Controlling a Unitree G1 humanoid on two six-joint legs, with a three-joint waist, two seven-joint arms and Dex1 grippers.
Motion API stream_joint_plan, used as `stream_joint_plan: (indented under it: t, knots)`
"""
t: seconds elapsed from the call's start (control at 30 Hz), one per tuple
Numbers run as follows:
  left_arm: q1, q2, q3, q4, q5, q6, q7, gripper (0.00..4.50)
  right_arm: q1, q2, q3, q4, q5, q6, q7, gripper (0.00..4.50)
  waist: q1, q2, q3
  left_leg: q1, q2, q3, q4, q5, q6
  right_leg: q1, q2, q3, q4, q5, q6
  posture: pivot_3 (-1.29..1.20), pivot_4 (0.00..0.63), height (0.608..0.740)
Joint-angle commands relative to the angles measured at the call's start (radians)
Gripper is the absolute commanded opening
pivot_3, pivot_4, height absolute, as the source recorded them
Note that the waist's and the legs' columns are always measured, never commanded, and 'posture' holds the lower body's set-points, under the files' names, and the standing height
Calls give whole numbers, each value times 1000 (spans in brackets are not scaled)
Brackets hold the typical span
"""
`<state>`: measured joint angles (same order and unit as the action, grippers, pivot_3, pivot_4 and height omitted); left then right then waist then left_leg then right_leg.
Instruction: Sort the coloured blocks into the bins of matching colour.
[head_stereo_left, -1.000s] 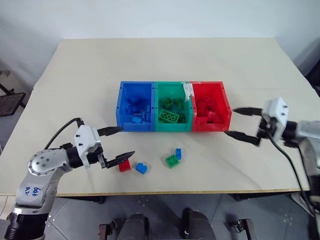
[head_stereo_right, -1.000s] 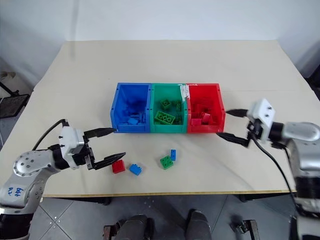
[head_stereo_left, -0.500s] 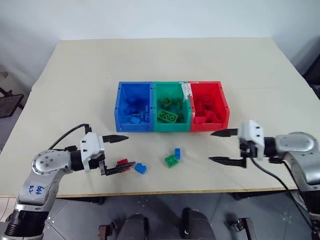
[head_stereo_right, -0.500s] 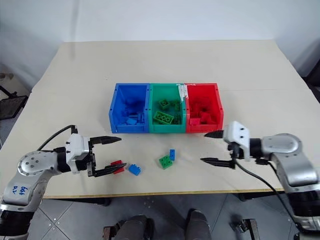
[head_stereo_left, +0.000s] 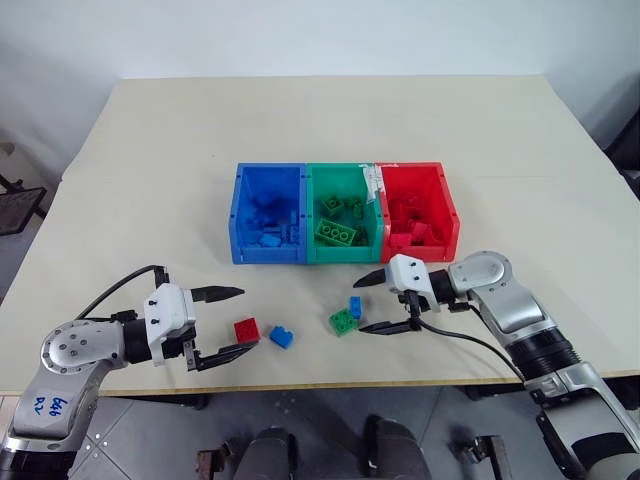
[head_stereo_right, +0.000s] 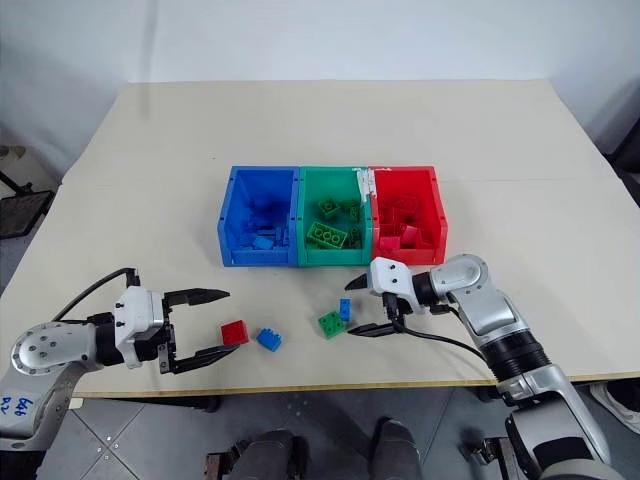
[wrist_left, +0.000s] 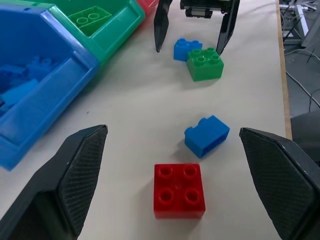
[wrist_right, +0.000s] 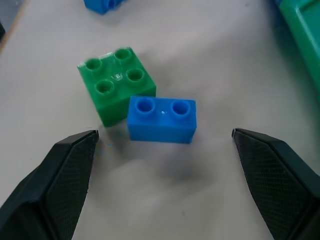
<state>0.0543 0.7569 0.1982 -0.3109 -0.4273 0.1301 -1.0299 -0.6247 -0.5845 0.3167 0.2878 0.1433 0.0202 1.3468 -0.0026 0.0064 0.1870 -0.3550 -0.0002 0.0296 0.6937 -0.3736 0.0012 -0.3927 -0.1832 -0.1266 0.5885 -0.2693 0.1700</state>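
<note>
While four loose blocks are lying on the desk (head_stereo_left: 150, 150) between the bins and its near edge, both grippers are hovering low over them with nothing in their grasp. The three joined bins are sitting near the middle of the desk: the blue bin (head_stereo_left: 268, 212) towards the left edge, the green bin (head_stereo_left: 343, 212) in the middle and the red bin (head_stereo_left: 419, 212) towards the right edge, each already holding blocks of its own colour. White tape (head_stereo_left: 376, 181) is showing on the rim shared by the green and red bins.

The right gripper (head_stereo_left: 381, 303) is pointing leftwards at a small blue block (wrist_right: 161, 119) and a green block (wrist_right: 116, 91), which are touching each other just in front of the green bin. Its jaws are standing wide apart, one finger on either side of the pair, and are touching neither block.

Nearer the left edge, the left gripper (head_stereo_left: 224, 322) is facing a red block (wrist_left: 179, 190) and a second blue block (wrist_left: 206, 135), which are lying just beside each other close to the near edge. Its jaws are also spread wide, well clear of the red block, which is sitting just ahead of the fingertips (head_stereo_left: 233, 292).
</note>
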Motion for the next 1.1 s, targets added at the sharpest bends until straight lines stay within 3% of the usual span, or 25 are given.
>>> stream_joint_plan:
  t: [0.03, 0.23, 0.27, 0.4, 0.53, 0.67, 0.83, 1.0, 1.1]
  knots:
    - [10, 5, 28, -50, -13, -9, 11, 4500, -10, 15, -4, 0, 7, -3, 19, 3561, -1, 0, 0, 0, 0, 0, 0, 0, 0, 0, 0, 0, 0, 0, 0, 0, 150, 740]
    - [14, 5, 31, -57, -11, -6, 26, 4500, 6, 19, -17, -36, 26, 26, 35, 1535, -2, 0, 0, 0, 0, 0, 0, 0, 0, 0, 0, 0, 1, 0, 0, 0, 150, 740]
    - [15, 6, 32, -57, -11, -6, 26, 4500, 7, 19, -21, -41, 31, 33, 35, 1400, -2, 0, 0, 0, 0, 0, 0, 0, 0, 0, 0, 0, 0, 0, 0, 0, 150, 740]
    - [16, 3, 35, -59, -15, -4, 36, 4500, 13, 7, -37, -72, 41, 70, 28, 1401, -2, 0, 0, 0, 0, 0, 0, 0, 0, 0, 0, 0, 0, 0, 0, 0, 150, 740]
    - [24, -31, 82, -67, -57, 17, 85, 4500, -18, -8, -92, -184, 126, 223, 17, 1401, -1, 0, 0, 0, 0, 0, 0, 0, 0, 0, 0, 0, 0, 0, 0, 0, 150, 740]
    - [76, -67, 149, -80, -90, 36, 138, 4500, -152, 92, -145, -246, 222, 459, -114, 1401, -9, 1, 0, 0, 1, 0, 0, 0, 0, -1, 0, 0, 1, 0, 0, 0, 150, 740]
    - [147, -131, 217, -100, -128, 63, 208, 4500, -350, 268, -112, -120, 138, 488, -307, 1401, -29, 1, 0, 1, 3, -1, -1, -2, -3, -3, 2, 0, 4, 0, -1, 0, 150, 740]
    - [188, -162, 202, -99, -100, 39, 225, 4500, -535, 424, -98, 207, 7, 330, -509, 1401, -28, 1, 0, 0, 1, -1, -1, -2, -3, -3, 1, -1, 4, 0, 0, 0, 150, 740]
    - [183, -167, 203, -96, -93, 31, 232, 4500, -568, 465, -103, 315, -6, 275, -507, 2448, -28, 0, 0, 0, 2, -2, -2, -2, -3, -3, 2, -2, 4, 0, 0, 0, 150, 740]
